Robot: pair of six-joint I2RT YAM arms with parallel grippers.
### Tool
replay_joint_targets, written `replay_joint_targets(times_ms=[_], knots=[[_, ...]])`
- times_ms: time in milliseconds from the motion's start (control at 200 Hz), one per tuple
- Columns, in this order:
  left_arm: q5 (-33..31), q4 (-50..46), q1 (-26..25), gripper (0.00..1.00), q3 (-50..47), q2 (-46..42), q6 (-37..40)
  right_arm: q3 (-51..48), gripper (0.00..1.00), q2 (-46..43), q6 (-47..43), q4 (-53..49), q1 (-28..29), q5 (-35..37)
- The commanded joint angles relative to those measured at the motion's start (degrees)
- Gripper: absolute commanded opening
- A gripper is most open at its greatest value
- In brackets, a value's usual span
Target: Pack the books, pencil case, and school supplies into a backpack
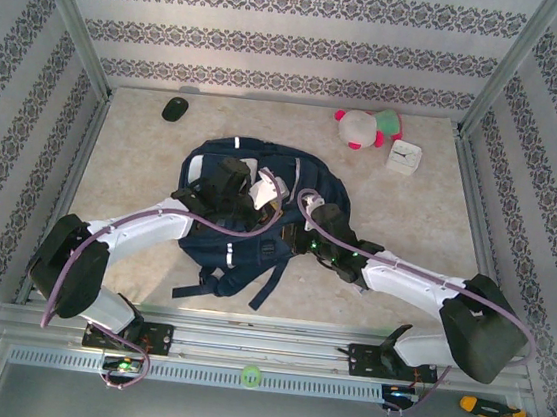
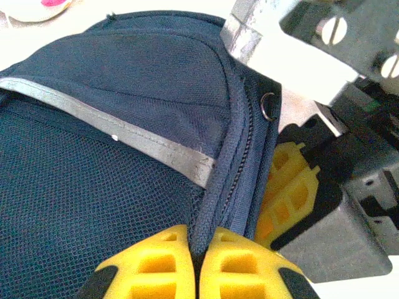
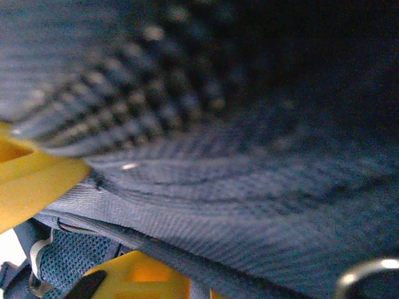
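Thing: we see one large navy blue fabric backpack [image 1: 209, 246] with thin pale stripes, mesh panels and dark straps.
Pose: we find it lying flat, its straps trailing toward the near edge.
Place: middle of the beige table [image 1: 127, 211].
Zip edge: pinched up into a fold, with a metal ring beside it.

You have a navy backpack [image 1: 254, 155] with grey-white stripes on a beige mottled table [image 1: 131, 182]; beyond the backpack, a black mouse [image 1: 175, 108], pink-and-white plush [image 1: 360, 127], white clock [image 1: 404, 157]
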Motion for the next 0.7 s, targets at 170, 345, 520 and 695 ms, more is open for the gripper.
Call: replay_joint_targets(times_ms=[170, 345, 520, 695], knots=[[1.06, -1.85, 2.78, 0.00, 1.30, -5.13, 3.71, -2.04, 0.00, -6.88, -0.61, -5.51, -5.95, 2.10], [0.78, -6.16, 3.73, 0.00, 0.67, -5.59, 7.88, -1.53, 0.00, -8.40, -3.45, -10.23, -9.25, -0.75], [1.32, -9.57, 3.78, 0.00, 0.24, -5.24, 10.87, 0.30, 0.00, -8.49, -7.02, -13.80, -12.20, -3.17], [2.37, -11.42, 3.75, 0.00, -0.33, -5.32, 12.50, 1.19, 0.00, -8.76, -9.59, -15.91, -16.15, -4.89]])
